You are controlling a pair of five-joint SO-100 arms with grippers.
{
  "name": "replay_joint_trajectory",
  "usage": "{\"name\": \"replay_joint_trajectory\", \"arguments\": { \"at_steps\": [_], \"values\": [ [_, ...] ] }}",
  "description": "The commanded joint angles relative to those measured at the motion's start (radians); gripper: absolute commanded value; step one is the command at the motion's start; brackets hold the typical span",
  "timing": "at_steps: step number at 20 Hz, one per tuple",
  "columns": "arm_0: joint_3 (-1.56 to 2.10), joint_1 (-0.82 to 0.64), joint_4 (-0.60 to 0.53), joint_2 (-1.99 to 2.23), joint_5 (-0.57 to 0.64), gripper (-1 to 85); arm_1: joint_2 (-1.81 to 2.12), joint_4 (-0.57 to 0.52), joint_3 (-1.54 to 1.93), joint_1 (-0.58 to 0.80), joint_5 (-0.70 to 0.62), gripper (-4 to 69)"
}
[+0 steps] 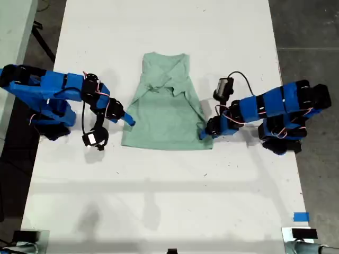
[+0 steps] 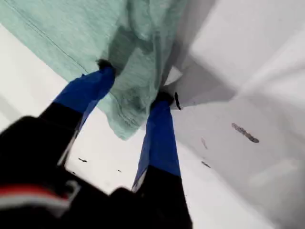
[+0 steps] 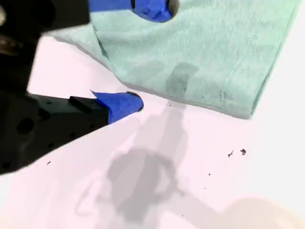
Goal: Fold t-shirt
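The pale mint-green t-shirt [image 1: 167,114] lies on the white table [image 1: 169,201], neck toward the exterior view's top, with its sleeves folded in over the chest. My first gripper [image 1: 204,132] is at the shirt's lower corner on the exterior view's right. In the first wrist view its jaws [image 2: 133,82] stand apart with a rumpled corner of the shirt [image 2: 133,109] between them. My second gripper [image 1: 128,120] is at the shirt's edge on the exterior view's left. It is open [image 3: 148,56], one finger over the cloth [image 3: 214,52] and the other above the bare table.
A blue tape square [image 1: 301,216] marks the table near the exterior view's lower right corner. Dark mounts [image 1: 304,234] sit at both lower corners. Grey floor [image 1: 310,42] borders the table on both sides. Small dark specks [image 3: 243,151] dot the tabletop.
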Motion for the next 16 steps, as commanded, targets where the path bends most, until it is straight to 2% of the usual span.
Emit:
{"name": "replay_joint_trajectory", "arguments": {
  "at_steps": [1, 2, 11, 12, 16],
  "values": [
    [-0.032, 0.044, -0.014, -0.006, -0.021, 30.6, -0.051, -0.002, -0.123, -0.011, -0.003, 3.6],
    [-0.035, 0.058, -0.014, -0.015, -0.029, 30.4, -0.066, 0.028, -0.153, -0.009, 0.003, 0.3],
    [-0.097, 0.094, -0.014, -0.057, -0.04, 30.0, 0.011, 0.278, -0.451, 0.006, -0.06, -0.3],
    [-0.097, 0.094, -0.014, -0.057, -0.04, 29.9, -0.014, 0.293, -0.503, 0.015, -0.066, -0.3],
    [-0.106, 0.092, -0.011, -0.057, -0.04, 29.8, -0.212, 0.241, -0.738, 0.048, -0.117, -0.3]
  ]
}}
